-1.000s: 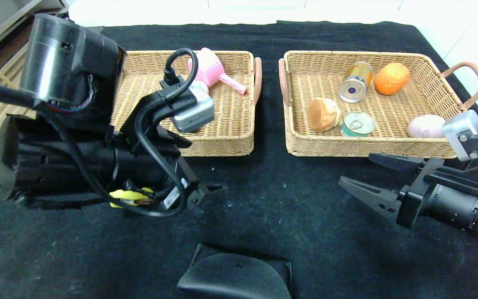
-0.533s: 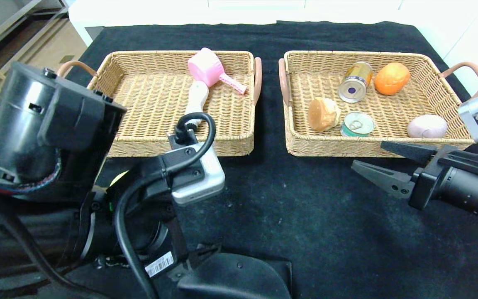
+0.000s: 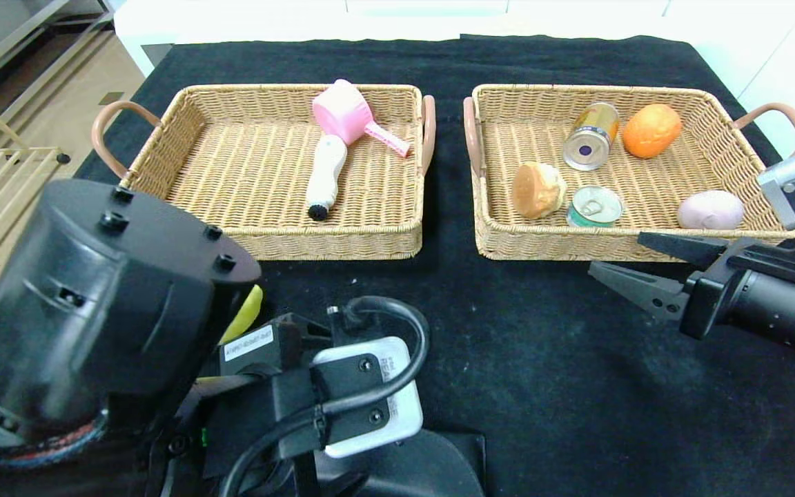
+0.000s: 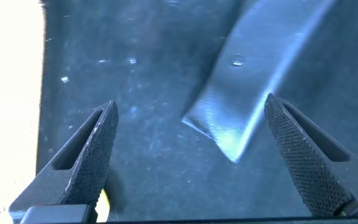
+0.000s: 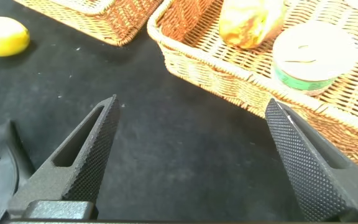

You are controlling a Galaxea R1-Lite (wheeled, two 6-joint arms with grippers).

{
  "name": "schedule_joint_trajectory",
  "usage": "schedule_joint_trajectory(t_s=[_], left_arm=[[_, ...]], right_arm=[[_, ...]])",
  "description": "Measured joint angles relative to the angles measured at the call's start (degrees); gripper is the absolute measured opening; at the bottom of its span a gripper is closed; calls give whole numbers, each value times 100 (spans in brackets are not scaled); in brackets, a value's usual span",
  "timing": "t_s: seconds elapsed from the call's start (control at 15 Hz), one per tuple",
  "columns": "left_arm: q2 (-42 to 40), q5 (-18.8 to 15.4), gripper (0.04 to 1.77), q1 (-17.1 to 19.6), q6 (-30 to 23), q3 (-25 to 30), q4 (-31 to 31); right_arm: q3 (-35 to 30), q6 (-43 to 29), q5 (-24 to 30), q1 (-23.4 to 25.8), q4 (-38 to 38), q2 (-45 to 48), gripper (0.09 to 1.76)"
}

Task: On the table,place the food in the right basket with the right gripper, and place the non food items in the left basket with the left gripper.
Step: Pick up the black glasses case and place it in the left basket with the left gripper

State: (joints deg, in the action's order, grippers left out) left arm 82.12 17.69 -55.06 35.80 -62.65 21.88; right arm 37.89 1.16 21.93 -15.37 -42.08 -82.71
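On the table point(image 3: 508, 331), the left basket point(image 3: 342, 241) holds the white brush point(image 3: 325, 176). The right basket point(image 3: 542, 243) holds a gold can point(image 3: 591, 137), a bun point(image 3: 537, 189) and a green tin point(image 3: 595, 206). Half hidden behind my left arm, the yellow lemon point(image 3: 249, 314) lies on the cloth; it also shows in the right wrist view point(image 5: 4, 36). My left gripper point(image 4: 190, 102) hangs open over a corner of the black pouch point(image 4: 247, 93), touching nothing. The pouch point(image 3: 439, 462) lies at the near edge. My right gripper point(image 3: 615, 252) is open and empty in front of the right basket.
A pink scoop-like item point(image 3: 349, 117) lies in the left basket. An orange lump point(image 3: 651, 130) and a pale pink oval point(image 3: 710, 210) lie in the right basket. Bare cloth spreads between the baskets and the near edge. The floor drops away on the left.
My left arm has drawn back from the left basket to the near edge, over the pouch, uncovering the brush in the basket. The right gripper has shifted slightly toward the right basket.
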Motion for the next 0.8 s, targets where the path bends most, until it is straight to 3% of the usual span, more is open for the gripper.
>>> schedule_joint_trajectory(t_s=[0.8], left_arm=[[540, 6, 172, -731, -146, 83, 503]], right_arm=[[190, -100, 268, 308, 356, 201, 171]])
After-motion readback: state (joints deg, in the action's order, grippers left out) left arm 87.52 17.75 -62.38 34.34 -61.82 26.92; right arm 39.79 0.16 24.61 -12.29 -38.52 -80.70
